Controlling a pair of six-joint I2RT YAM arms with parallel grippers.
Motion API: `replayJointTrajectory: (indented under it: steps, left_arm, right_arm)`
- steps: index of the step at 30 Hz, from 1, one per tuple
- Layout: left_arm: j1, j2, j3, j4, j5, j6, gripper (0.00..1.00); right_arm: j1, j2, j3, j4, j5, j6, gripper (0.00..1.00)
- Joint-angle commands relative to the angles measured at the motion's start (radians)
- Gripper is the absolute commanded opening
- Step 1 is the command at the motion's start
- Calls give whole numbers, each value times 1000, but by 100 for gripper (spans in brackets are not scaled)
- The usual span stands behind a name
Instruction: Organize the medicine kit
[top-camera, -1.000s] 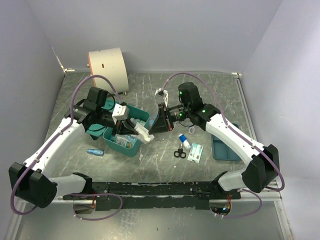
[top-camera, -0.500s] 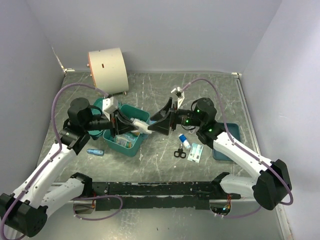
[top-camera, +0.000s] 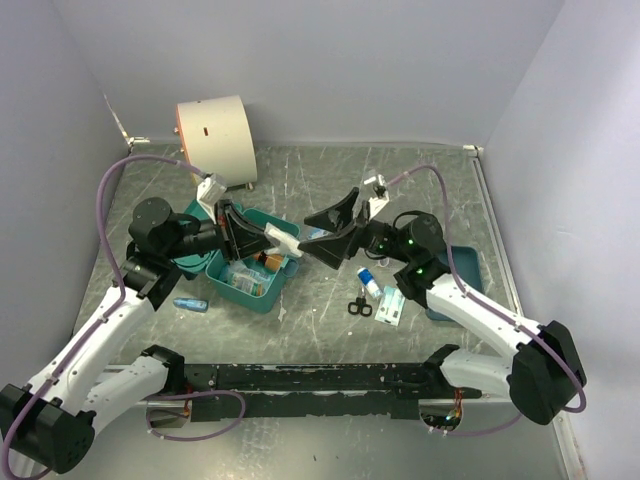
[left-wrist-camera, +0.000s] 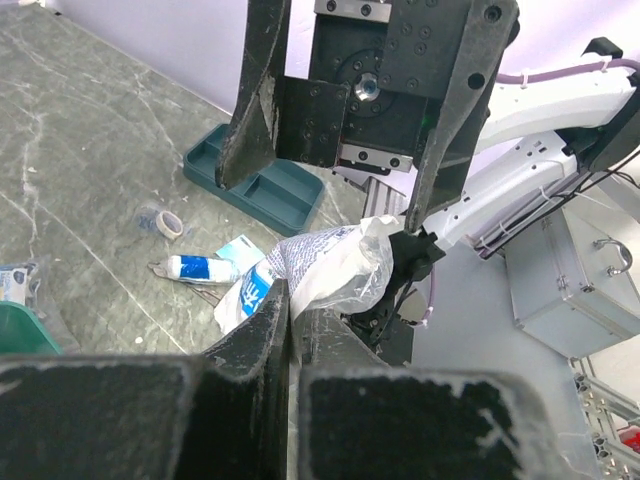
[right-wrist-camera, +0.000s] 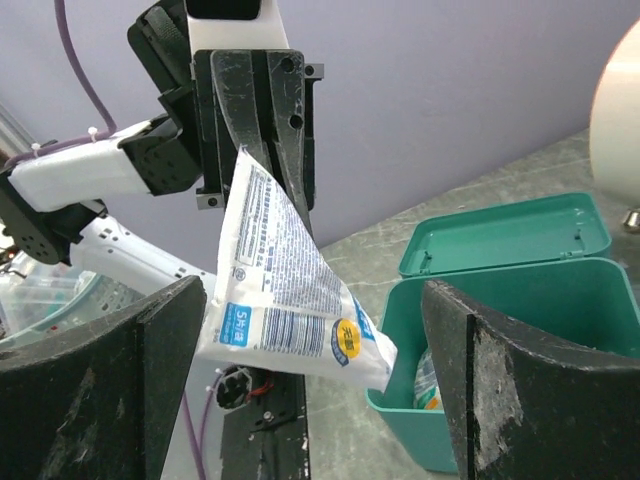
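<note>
- Right pincer (top-camera: 312, 240) has sprung wide, releasing the white packet (right-wrist-camera: 290, 290).
- Left pincer (left-wrist-camera: 288, 310) pinches that packet, jaws narrow.
- Medicine kit (top-camera: 243, 296), lid open, sits on the worktop (top-camera: 300, 335) under the left pincer, left of the right one.

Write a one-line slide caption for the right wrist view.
Left gripper pinches a printed white packet, the right gripper open either side of it, near the open medicine kit.

A robotics lab cell — plain lilac walls (top-camera: 300, 60) box in a marbled table (top-camera: 300, 320) (arms (top-camera: 470, 305) bolted on).
</note>
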Motion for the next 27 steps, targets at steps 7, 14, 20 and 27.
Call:
replayJointTrajectory:
  steps: [7,14,20,27]
  left_arm:
    - [-4,26,74,-57,2,-41,7]
    - [-5,16,69,26,37,-125,7]
    - [-5,11,55,25,29,-124,7]
    - [-4,-49,63,-223,-95,117,26]
  right_arm:
    - [5,-110,-130,203,155,-20,93]
    - [13,-32,-51,93,74,-48,88]
    - [35,63,7,139,-33,34,51]
    - [36,120,121,-56,-63,69,7]
